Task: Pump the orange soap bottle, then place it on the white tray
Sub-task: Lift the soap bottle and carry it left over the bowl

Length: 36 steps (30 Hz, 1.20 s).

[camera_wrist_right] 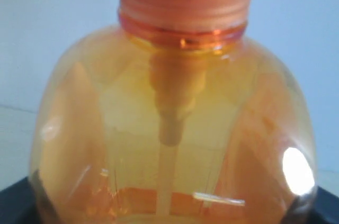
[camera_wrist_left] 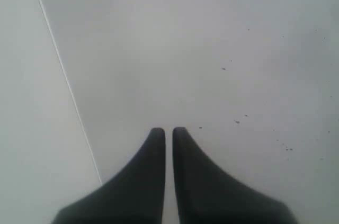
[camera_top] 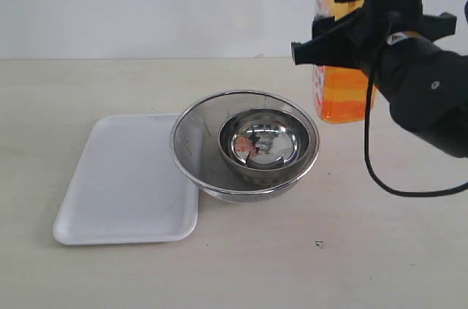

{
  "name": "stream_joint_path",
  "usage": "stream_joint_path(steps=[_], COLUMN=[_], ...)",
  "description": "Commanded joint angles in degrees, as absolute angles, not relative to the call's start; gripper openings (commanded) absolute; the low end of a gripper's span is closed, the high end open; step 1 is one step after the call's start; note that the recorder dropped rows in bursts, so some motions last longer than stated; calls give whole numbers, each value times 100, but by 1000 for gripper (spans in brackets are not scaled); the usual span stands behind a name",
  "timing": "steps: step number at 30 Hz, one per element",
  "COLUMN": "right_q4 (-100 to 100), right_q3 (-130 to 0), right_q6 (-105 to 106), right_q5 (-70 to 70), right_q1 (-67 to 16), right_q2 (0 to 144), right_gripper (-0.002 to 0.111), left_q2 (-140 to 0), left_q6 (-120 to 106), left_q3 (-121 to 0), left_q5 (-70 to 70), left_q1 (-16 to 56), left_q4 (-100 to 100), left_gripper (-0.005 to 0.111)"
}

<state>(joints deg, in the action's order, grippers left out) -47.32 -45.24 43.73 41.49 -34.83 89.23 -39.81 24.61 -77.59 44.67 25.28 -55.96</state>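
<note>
One orange soap bottle (camera_top: 340,93) and one white tray (camera_top: 124,185) are showing on a single pale table (camera_top: 380,250). Two round steel bowls are sitting there as well, counted as one wide mesh bowl (camera_top: 191,141) and one smaller polished bowl (camera_top: 263,145). Two black grippers are appearing across the views, the right gripper (camera_top: 365,35) in the exterior view and the left gripper (camera_wrist_left: 168,134) in its own wrist view, and one black cable (camera_top: 369,155) is showing in the exterior view.
</note>
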Motion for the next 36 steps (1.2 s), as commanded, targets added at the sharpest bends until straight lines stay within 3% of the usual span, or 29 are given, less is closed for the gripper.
stream_joint_path(steps=[1, 13, 36], right_q4=[-4604, -4565, -4364], right_q3=[-5077, -6057, -7455], right_q6=[4726, 4830, 4802], right_q5=[4201, 2529, 2317], right_q1=[-3492, -3492, -5034], right_q2=[8651, 8642, 9477], right_gripper=[0, 0, 0], left_q2=[-3972, -3972, -3985], left_q6=[2333, 2306, 2290], left_q3=[-7792, -7792, -7792], left_q5=[4526, 4526, 4551], left_q1=[2511, 2511, 2511], left_q4=[-5617, -5634, -5567], left_gripper=[5, 5, 5])
